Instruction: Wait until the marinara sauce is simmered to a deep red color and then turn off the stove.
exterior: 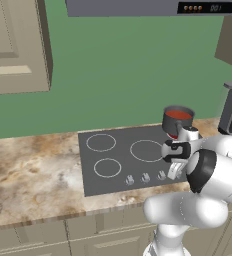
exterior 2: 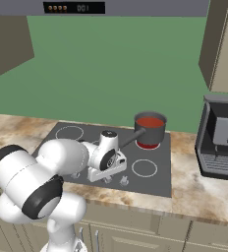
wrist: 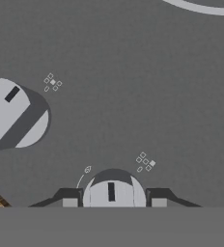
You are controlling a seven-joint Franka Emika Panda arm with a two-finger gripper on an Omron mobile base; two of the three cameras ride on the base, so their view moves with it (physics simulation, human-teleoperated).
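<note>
Green wall backs the stove (exterior: 138,167); marinara sauce (exterior: 179,115) sits at its 1 o'clock burner. Gripper (wrist: 114,202) straddles a knob (wrist: 113,192), fingers closed, pinching it (small, rigid, likely slick); grip its round sides.

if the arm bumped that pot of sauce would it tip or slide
The pot looks squat and flat-bottomed, so it would probably slide on the smooth stove rather than tip. Its long handle could make it spin if knocked. The sauce sits near the rim and would likely slosh.
</note>
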